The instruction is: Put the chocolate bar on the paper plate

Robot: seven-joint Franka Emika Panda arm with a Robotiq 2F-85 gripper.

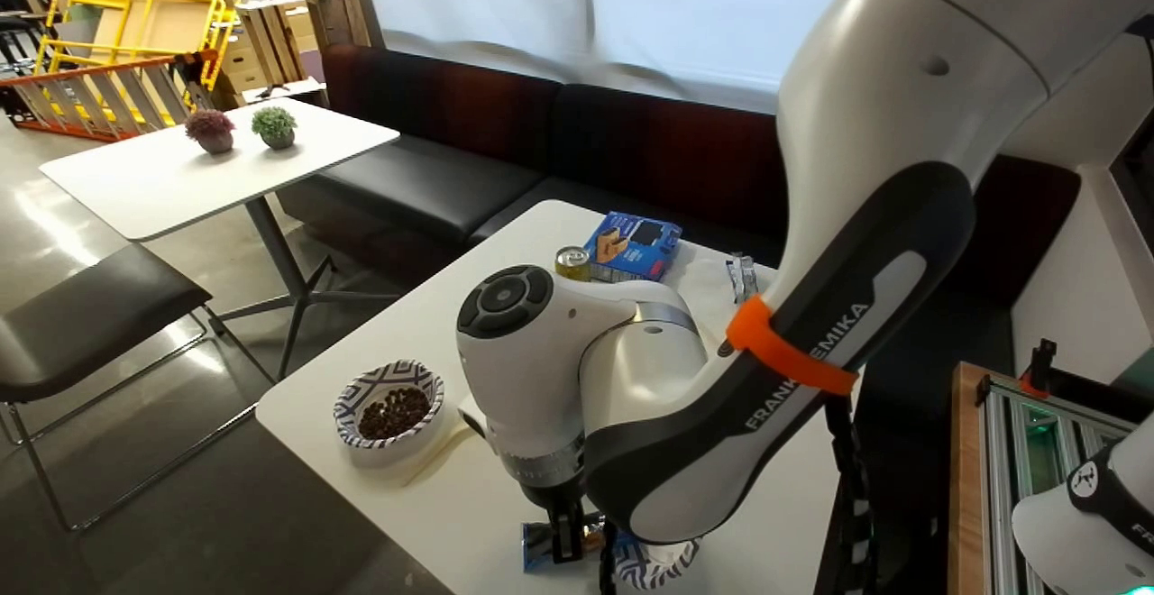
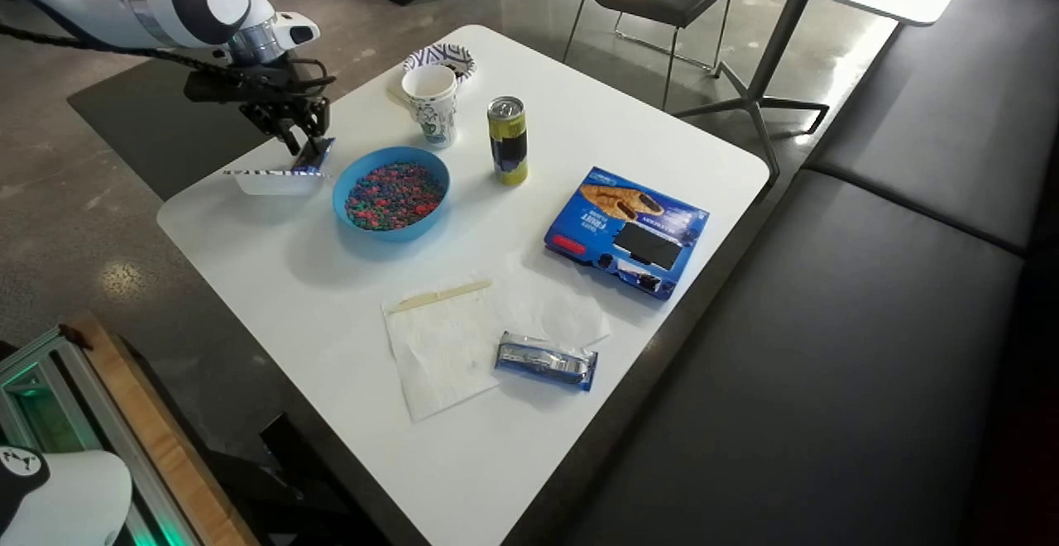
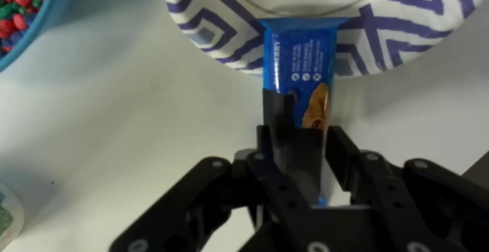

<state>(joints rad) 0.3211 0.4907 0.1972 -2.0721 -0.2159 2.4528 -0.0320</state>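
Note:
The chocolate bar [image 3: 301,61], in a dark blue wrapper with white print, lies lengthwise between my gripper's fingers [image 3: 298,130] in the wrist view. The fingers are against its two long sides, shut on it; its near end is dark and partly hidden. Its far end overlaps the fluted, striped rim of the white paper plate [image 3: 217,26]; I cannot tell whether they touch. In an exterior view, the bar [image 2: 308,162] slants from the gripper [image 2: 304,147] toward the plate [image 2: 277,185]. In an exterior view, the bar [image 1: 539,545] shows beside the gripper [image 1: 586,561] and plate [image 1: 663,568].
A blue bowl [image 2: 430,219] of coloured pieces stands beside the plate. A paper cup [image 2: 436,120], a can [image 2: 508,145], a patterned bowl [image 1: 350,397] with brown pieces, a blue box [image 2: 579,223], napkins [image 2: 438,356] and a blue-silver packet [image 2: 546,361] share the white table.

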